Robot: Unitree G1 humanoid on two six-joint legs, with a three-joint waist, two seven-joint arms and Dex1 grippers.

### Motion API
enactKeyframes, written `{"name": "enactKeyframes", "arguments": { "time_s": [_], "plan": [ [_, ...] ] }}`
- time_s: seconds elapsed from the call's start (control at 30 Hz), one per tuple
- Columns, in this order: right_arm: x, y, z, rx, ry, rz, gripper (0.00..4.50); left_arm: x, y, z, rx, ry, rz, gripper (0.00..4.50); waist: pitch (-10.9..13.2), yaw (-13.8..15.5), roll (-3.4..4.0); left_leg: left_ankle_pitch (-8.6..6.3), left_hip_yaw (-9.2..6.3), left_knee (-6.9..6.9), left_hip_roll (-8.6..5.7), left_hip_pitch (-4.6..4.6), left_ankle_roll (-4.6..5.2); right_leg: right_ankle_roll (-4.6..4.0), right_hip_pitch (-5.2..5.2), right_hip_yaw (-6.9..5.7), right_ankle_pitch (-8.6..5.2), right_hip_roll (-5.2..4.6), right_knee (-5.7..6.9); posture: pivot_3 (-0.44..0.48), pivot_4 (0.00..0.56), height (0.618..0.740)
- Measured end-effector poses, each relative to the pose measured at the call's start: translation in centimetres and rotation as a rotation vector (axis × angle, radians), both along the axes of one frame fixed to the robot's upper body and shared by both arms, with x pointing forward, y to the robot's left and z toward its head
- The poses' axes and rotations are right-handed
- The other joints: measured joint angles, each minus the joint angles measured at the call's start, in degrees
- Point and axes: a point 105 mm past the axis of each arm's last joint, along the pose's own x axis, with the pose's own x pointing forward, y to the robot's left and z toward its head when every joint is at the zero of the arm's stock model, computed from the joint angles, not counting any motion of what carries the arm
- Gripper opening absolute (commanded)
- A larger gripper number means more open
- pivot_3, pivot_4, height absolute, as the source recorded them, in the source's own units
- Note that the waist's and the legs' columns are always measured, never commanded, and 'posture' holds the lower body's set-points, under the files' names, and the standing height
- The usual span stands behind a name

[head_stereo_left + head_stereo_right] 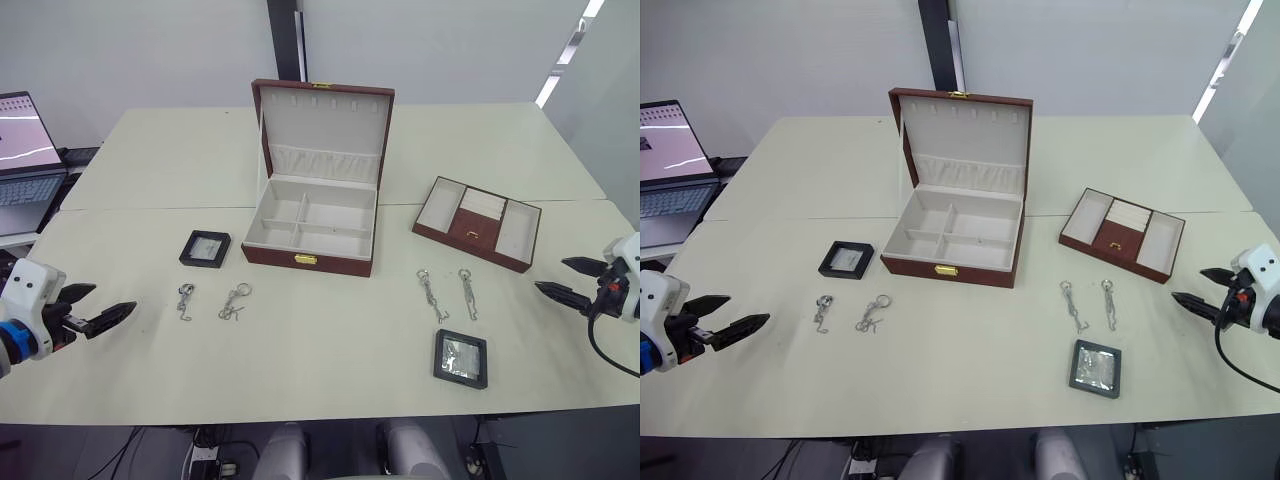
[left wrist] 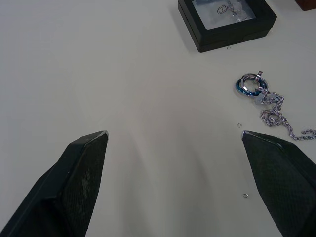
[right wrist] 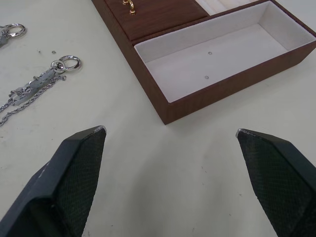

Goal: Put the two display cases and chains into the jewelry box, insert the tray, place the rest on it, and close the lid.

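The jewelry box [image 1: 312, 228] stands open in the middle of the desk [image 1: 150, 160], its lid [image 1: 322, 130] upright at the back, compartments empty. The tray [image 1: 477, 222] lies to the right of it, apart from the box. One display case [image 1: 205, 249] lies left of the box, w/ two chains [image 1: 233, 303] just in front of it. The other two chains [image 1: 448, 292] lie on the right side, and the second display case [image 1: 460, 358] in front of them. Left gripper [image 1: 105, 318] hovers over the desk's left edge, fingers wide, holding nothing. Right gripper [image 1: 565, 282] is near the right edge, beside the tray, fingers also wide & empty.
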Motion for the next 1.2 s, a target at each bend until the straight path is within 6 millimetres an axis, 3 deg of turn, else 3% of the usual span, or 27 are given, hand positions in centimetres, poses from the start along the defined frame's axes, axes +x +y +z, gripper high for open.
{"name": "enactKeyframes", "arguments": {
  "time_s": [1.2],
  "plan": [
    [0.34, 0.39, -0.19, 0.005, 0.001, 0.011, 4.49, 0.39, 0.65, 0.01, 0.022, -0.028, 0.024, 4.49, 0.0, 0.0, 0.00, 0.00, 0.00, 0.01, 0.00, 0.00, 0.00, 0.00, -0.01, 0.00, 0.00, 0.00, 0.02, 0.000, 0.150, 0.740]
  ]
}}
